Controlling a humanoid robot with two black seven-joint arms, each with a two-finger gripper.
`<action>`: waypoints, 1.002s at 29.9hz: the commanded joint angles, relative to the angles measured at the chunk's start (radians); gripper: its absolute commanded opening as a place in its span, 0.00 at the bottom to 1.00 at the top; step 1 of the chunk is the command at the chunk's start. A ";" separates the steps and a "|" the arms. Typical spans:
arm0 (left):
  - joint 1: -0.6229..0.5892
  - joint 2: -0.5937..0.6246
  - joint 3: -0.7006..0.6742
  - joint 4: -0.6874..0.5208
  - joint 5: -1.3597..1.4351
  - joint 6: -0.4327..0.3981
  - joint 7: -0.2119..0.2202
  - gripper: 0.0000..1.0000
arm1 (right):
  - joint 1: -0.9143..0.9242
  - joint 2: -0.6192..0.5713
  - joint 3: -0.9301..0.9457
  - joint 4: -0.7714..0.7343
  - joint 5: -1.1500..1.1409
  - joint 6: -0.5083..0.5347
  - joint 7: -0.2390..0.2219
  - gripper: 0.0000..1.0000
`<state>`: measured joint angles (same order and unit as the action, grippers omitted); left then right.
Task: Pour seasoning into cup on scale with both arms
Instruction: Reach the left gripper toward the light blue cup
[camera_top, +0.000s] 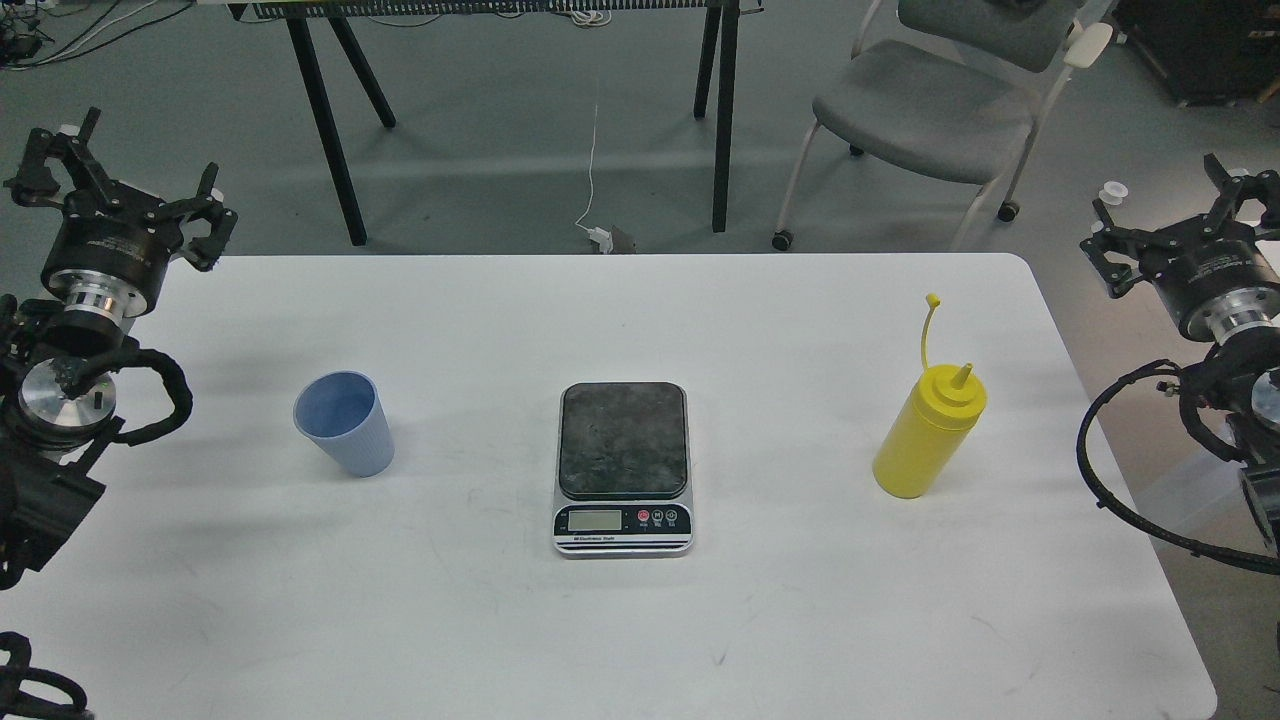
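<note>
progress: nothing done yet — scale platform is bare | cup is stood left of it, seasoning right, both apart | left gripper and right gripper are spread, empty, held off the table edges | left: cup placed, seasoning poured

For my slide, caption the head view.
Cup, empty scale and squeeze bottle lined up; both open grippers wait aside.
</note>
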<state>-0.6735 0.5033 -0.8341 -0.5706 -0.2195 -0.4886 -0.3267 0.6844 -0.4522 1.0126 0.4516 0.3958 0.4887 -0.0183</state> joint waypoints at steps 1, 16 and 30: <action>-0.004 -0.012 0.004 0.000 0.000 0.000 0.000 0.99 | 0.000 -0.003 0.004 0.004 0.000 0.000 0.001 0.99; -0.028 0.039 0.056 -0.129 0.290 0.000 0.025 0.98 | -0.005 -0.037 0.015 0.024 0.003 0.000 0.003 0.99; 0.011 0.357 0.070 -0.609 1.245 0.102 -0.075 0.97 | -0.045 -0.048 0.021 0.025 0.006 0.000 0.014 0.99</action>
<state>-0.6652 0.8267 -0.7678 -1.1511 0.8541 -0.3973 -0.3974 0.6406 -0.4911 1.0314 0.4773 0.4015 0.4887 -0.0076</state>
